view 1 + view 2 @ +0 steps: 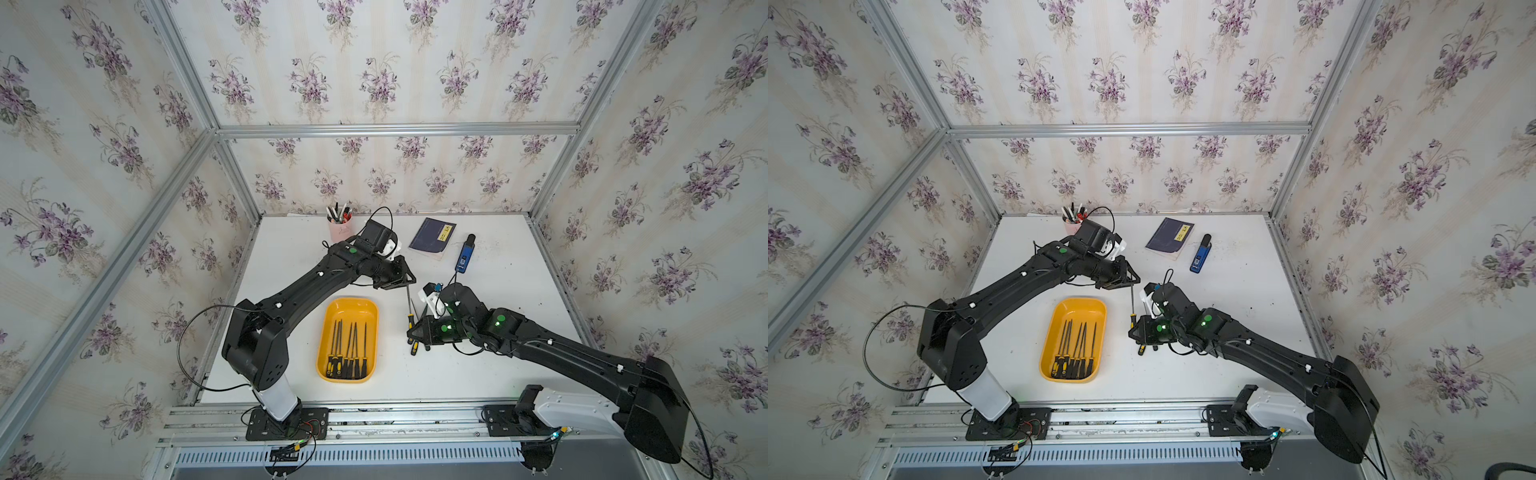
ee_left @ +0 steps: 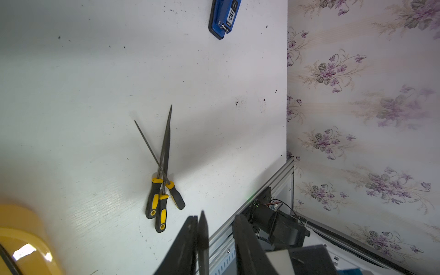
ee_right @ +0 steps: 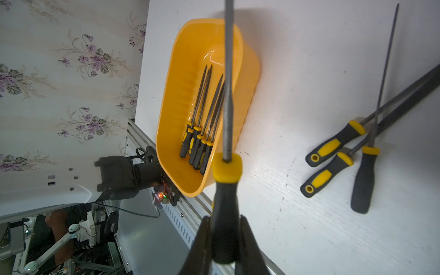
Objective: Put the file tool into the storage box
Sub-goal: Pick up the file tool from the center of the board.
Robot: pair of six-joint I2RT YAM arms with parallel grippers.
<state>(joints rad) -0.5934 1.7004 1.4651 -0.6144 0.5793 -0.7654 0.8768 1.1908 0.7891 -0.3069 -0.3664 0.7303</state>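
Left wrist view catches a yellow corner of the storage box (image 2: pixel 26 228); in both top views this orange-yellow tray lies on the white table (image 1: pixel 436 382) toward 7 o'clock from the table's middle, with several files (image 1: pixel 349 353) lying lengthwise inside, handles toward 6 o'clock. At 12 o'clock from the box, near the far edge, stands a pink pen cup (image 1: pixel 340 230). Between 1 and 2 o'clock from the box hangs the left gripper (image 1: pixel 409 279); its wrist view shows the jaws parted, a slim dark tip lying against one finger (image 2: pixel 185 242) with a clear gap to the other. That tip belongs to the file tool (image 1: pixel 409 301), held raised above the table just off the box's 3 o'clock side, outside it, blade toward 12 o'clock and yellow-collared handle toward 6. The right gripper (image 3: pixel 225 217) is clenched on that black handle, fingers pressed to both sides. Beside it three loose files (image 3: pixel 331 147) lie crossed on the table, apart from the box. Toward 1 o'clock lie a dark booklet (image 1: pixel 432 235) and a blue device (image 1: pixel 463 257)
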